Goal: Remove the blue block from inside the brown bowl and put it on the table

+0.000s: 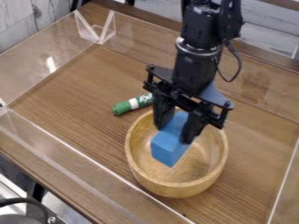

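Note:
The blue block (170, 145) hangs tilted just over the inside of the brown bowl (149, 178), its lower end still below the rim line. My black gripper (181, 128) points down onto the block's upper end and is shut on it, one finger on each side. The wooden bowl rests on the dark wood-grain table (82, 87) toward the front right. The arm rises from the gripper to the top of the picture.
A green-and-white marker (128, 105) lies on the table just behind and left of the bowl. Low clear acrylic walls (47, 52) edge the tabletop. A clear folded stand (93, 28) sits at the back left.

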